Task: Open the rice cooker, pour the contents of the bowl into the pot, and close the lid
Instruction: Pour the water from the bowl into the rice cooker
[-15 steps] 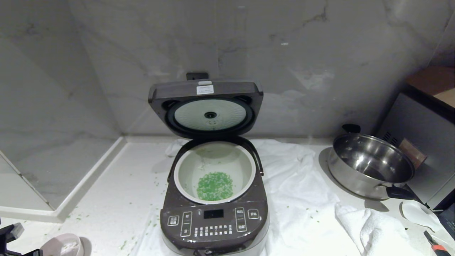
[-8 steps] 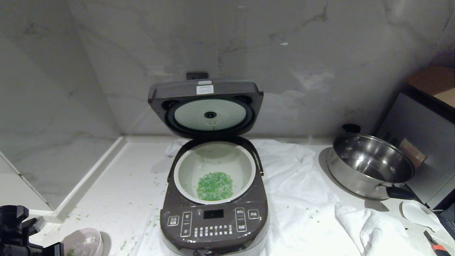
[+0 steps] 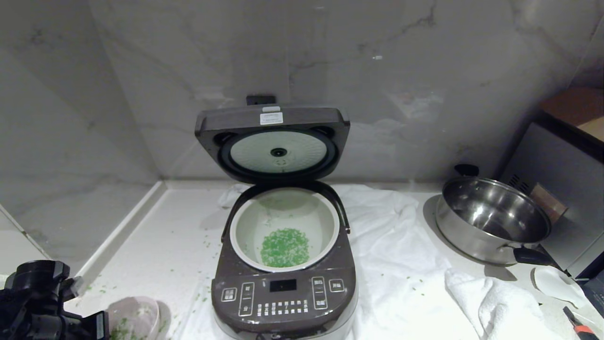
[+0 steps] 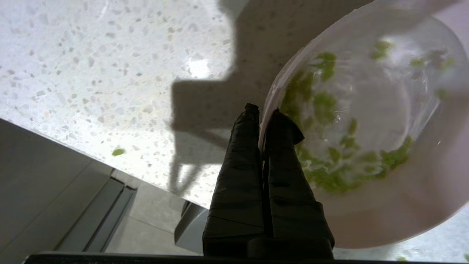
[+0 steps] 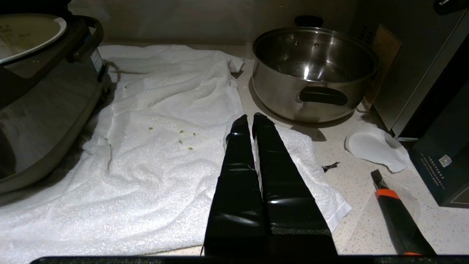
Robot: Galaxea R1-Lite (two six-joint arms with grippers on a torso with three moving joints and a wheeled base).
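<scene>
At the tabletop's [image 3: 155, 264] near left corner, the left end effector [image 4: 262, 112] is clenched on the rim of the bowl [image 3: 134, 318], one finger inside and one outside the wall. Some green bits [image 4: 329, 172] cling to the bowl's white inside, so it is not empty. Centre: the rice cooker [image 3: 283, 293] stands with its lid [image 3: 272, 141] raised upright, and the pot [image 3: 325, 222] holds a heap of green bits on its floor. Stray bits lie on the tabletop beside the bowl. Right of the cooker: a white towel [image 3: 401, 264] and a steel pan [image 3: 493, 219]. The right end effector [image 5: 249, 119] is clenched on nothing, above the towel. Likely risks: a thin rim pinch may let the bowl twist or slip; tilting it short of the pot would scatter more bits; the lid is not yet shut.
</scene>
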